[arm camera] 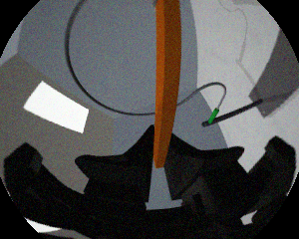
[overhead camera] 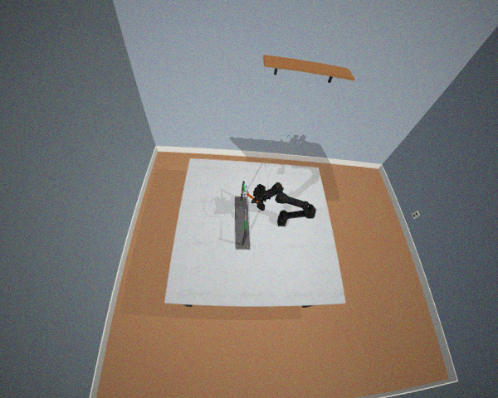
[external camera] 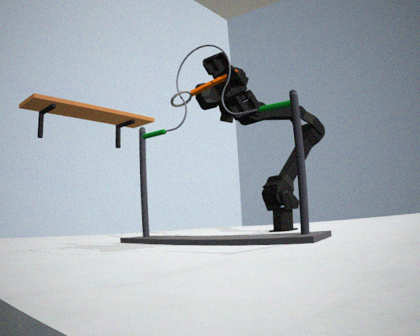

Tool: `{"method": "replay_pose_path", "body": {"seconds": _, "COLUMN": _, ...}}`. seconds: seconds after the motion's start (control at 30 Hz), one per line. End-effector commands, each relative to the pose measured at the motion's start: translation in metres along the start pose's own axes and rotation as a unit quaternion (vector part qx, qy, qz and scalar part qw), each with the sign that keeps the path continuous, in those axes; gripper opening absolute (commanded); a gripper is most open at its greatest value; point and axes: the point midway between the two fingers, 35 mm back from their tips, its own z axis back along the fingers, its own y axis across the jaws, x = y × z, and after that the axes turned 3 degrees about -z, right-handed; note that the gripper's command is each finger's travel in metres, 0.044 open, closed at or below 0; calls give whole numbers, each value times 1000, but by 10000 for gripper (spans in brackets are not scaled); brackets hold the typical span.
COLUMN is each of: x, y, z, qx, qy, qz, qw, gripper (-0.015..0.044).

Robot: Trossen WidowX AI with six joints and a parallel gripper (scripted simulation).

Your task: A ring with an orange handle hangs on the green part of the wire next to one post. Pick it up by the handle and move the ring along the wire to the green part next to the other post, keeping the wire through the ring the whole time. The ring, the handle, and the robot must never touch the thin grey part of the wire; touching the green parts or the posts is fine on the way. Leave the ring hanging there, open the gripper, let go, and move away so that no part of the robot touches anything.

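Note:
The grey ring (external camera: 180,98) (overhead camera: 243,196) sits around the thin grey wire (external camera: 178,72) on the left side of its tall loop, above and to the right of the left green part (external camera: 154,134) (overhead camera: 242,186). I cannot tell whether ring and wire touch. Its orange handle (external camera: 208,85) (overhead camera: 251,196) (arm camera: 167,75) slopes up to the right into my gripper (external camera: 225,77) (overhead camera: 256,198) (arm camera: 155,127), which is shut on it. The right green part (external camera: 274,106) (overhead camera: 244,222) lies by the right post (external camera: 299,162). In the wrist view a wire arc (arm camera: 90,95) and a green part (arm camera: 212,117) show; the ring is out of frame.
The left post (external camera: 143,180) and the right post stand on a dark base plate (external camera: 225,239) (overhead camera: 241,241) on the white table (external camera: 239,289) (overhead camera: 257,274). My arm's base stands behind the right post. An orange wall shelf (external camera: 83,110) (overhead camera: 307,67) hangs far behind.

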Motion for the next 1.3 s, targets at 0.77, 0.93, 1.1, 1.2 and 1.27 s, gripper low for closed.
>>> {"method": "replay_pose_path", "body": {"seconds": 0.77, "x": 0, "y": -2, "z": 0, "qx": -82, "qy": -15, "qz": 113, "qw": 990, "gripper": -150}}
{"method": "replay_pose_path", "body": {"seconds": 0.93, "x": 1, "y": -4, "z": 0, "qx": -102, "qy": -20, "qz": 140, "qw": 985, "gripper": -150}}
{"method": "replay_pose_path", "body": {"seconds": 1.1, "x": 2, "y": -6, "z": 0, "qx": -121, "qy": -24, "qz": 168, "qw": 978, "gripper": -150}}
{"method": "replay_pose_path", "body": {"seconds": 1.2, "x": 2, "y": -8, "z": 1, "qx": -132, "qy": -26, "qz": 184, "qw": 974, "gripper": -150}}
{"method": "replay_pose_path", "body": {"seconds": 1.27, "x": 3, "y": -9, "z": 1, "qx": -139, "qy": -28, "qz": 195, "qw": 970, "gripper": -150}}
